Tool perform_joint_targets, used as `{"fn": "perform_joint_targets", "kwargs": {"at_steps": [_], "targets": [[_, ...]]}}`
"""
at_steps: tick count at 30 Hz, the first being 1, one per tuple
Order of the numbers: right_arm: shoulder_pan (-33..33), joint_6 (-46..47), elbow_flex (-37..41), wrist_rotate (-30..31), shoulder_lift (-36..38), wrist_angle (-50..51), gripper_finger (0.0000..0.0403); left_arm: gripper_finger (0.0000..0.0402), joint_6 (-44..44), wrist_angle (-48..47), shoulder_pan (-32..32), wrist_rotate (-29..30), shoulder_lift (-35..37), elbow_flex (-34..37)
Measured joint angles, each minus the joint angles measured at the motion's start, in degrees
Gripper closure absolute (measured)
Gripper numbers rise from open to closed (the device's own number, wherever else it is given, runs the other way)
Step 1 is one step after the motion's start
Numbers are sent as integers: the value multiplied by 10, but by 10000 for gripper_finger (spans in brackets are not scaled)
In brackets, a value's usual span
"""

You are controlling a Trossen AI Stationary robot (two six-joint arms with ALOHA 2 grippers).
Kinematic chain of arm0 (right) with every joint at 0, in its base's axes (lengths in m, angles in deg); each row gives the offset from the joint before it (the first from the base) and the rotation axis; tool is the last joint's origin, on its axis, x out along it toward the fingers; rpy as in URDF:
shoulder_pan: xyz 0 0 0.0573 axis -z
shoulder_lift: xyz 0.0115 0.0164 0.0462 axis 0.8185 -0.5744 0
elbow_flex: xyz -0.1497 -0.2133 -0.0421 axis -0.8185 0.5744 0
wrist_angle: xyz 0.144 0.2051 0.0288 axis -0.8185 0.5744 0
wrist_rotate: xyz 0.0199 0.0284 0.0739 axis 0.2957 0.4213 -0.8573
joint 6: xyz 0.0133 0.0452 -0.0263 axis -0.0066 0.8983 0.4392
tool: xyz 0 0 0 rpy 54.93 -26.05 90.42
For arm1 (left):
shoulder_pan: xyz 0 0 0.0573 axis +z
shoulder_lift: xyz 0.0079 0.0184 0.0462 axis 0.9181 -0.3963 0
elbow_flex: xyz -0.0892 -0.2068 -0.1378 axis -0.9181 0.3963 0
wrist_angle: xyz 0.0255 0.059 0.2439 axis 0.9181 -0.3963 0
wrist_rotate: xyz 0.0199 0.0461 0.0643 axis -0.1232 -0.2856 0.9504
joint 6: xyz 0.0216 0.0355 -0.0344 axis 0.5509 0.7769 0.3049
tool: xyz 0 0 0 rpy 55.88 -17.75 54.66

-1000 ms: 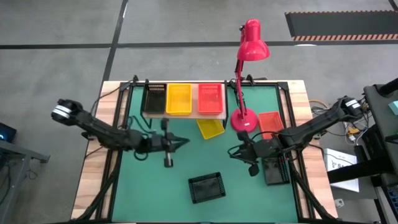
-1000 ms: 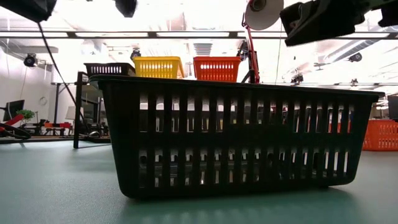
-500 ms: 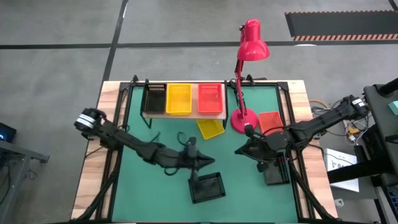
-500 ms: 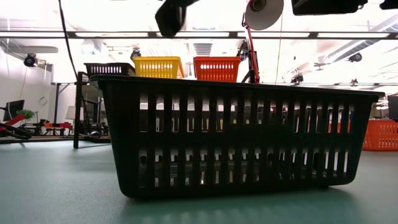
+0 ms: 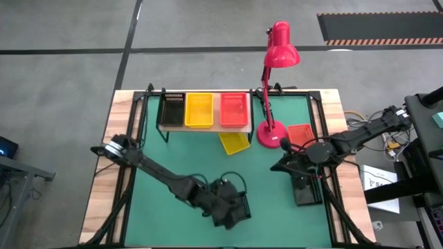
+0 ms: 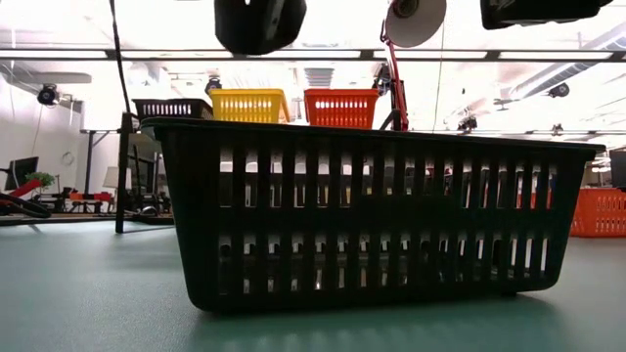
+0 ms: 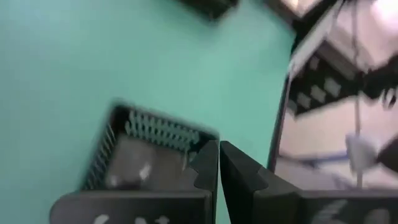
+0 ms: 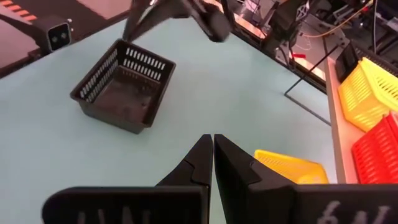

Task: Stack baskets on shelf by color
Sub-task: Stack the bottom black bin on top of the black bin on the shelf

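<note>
black mesh basket (image 6: 377, 217), upright, slotted walls

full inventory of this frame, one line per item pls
Shelf: 1, light wood, table's far edge.
Baskets on shelf: 3; black, yellow, orange-red, side by side.
Loose yellow basket: 1, tilted, in front of shelf.
Loose orange-red basket: 1, right of lamp base.
Loose black baskets: 2; near-centre, right edge.
Desk lamp: 1, red.
Table: 1, green.
Left gripper: shut, over near-centre black basket.
Right gripper: shut, mid-right.
</note>
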Motion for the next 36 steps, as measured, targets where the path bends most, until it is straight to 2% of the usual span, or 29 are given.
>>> {"fn": "perform_joint_targets", "kwargs": {"at_steps": [5, 10, 22, 26, 36], "targets": [[-9, 14, 4, 0, 18, 18, 394, 402, 46, -81, -15, -81, -65, -88], [-22, 15, 7, 0, 23, 18, 394, 402, 80, -184, -24, -99, -103, -137], [-26, 19, 9, 2, 20, 19, 394, 402, 53, -256, -10, -76, -101, -109], [-26, 19, 9, 2, 20, 19, 394, 402, 53, -309, -5, -76, -101, -109], [-25, 21, 9, 2, 13, 19, 394, 402, 53, -557, -1, -76, -94, -109]]}}
